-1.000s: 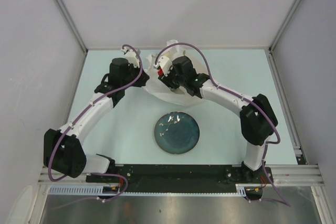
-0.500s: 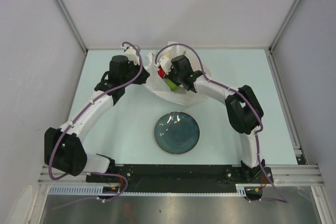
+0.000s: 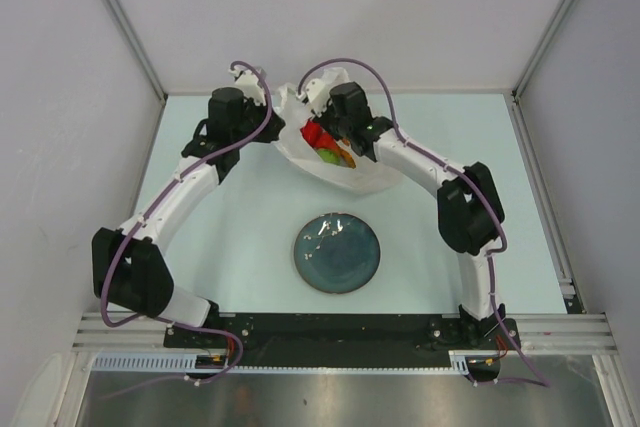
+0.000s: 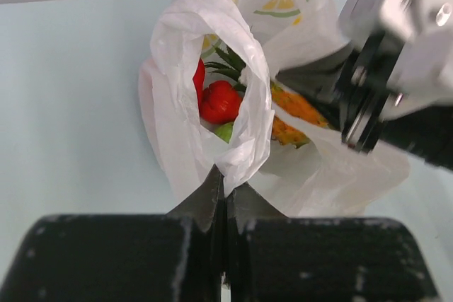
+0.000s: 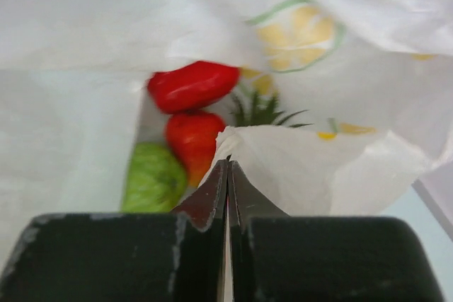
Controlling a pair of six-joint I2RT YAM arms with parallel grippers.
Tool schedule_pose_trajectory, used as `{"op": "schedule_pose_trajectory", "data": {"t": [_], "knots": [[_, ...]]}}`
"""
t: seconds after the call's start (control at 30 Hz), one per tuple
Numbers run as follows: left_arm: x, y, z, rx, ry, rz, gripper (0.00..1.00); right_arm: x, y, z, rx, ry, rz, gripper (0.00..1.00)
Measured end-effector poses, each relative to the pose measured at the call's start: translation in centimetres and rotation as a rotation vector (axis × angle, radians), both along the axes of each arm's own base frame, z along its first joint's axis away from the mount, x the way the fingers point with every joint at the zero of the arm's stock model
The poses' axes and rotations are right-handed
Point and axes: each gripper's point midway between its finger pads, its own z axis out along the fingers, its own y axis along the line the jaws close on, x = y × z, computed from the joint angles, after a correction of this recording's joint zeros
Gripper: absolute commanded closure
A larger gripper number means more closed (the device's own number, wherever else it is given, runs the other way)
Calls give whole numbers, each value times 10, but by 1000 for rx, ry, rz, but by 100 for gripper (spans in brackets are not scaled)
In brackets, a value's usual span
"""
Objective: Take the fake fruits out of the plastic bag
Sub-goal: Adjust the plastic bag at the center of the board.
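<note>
Quick status from my end: the bag [image 4: 177,83] sits at the far middle of the table [image 3: 230,227], well beyond the plate [image 3: 336,252], and the fruits [image 4: 221,102] are all inside it. Through the mouth I can see two red ones, a green one [image 5: 154,178] and the pineapple [image 4: 291,107] with its leafy top.

Both pincers are pinched flat together on bag film. The left gripper [image 4: 225,187] has the near-left lip of the opening. The right gripper [image 5: 228,175] has a fold of the lip on the other side, just in front of the fruit.

The way I read it, the step right now is getting the mouth wide enough to reach in. My plan:
- ease the two lips apart sideways, slow and level, no yanking
- keep the bag low on the table so nothing rolls out the far side
- watch the film at the tips. It's thin and slippery, so it could slide out or tear
- once it gapes, only one side lets go to go fishing, and the other holds the lip

Pose-wise, the left arm sweeps from the near-left base up to the far middle with its elbow out left. The right arm bows out to the right and comes in over the bag, so the wrists nearly meet.
</note>
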Motion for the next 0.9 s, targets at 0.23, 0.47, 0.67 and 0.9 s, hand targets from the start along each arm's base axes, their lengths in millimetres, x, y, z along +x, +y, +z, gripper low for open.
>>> {"op": "schedule_pose_trajectory", "data": {"t": [0.23, 0.47, 0.67, 0.9], "knots": [[0, 1, 1, -3, -2, 2, 100, -60, 33, -28, -60, 78, 98, 57], [-6, 3, -1, -3, 6, -1, 100, -80, 34, -37, -156, 49, 128, 51], [-4, 2, 3, -8, -8, 0, 100, -66, 8, -49, -291, 1, 88, 51], [-4, 2, 5, -10, -15, 0, 100, -43, -9, -60, -381, -54, 53, 52]]}}
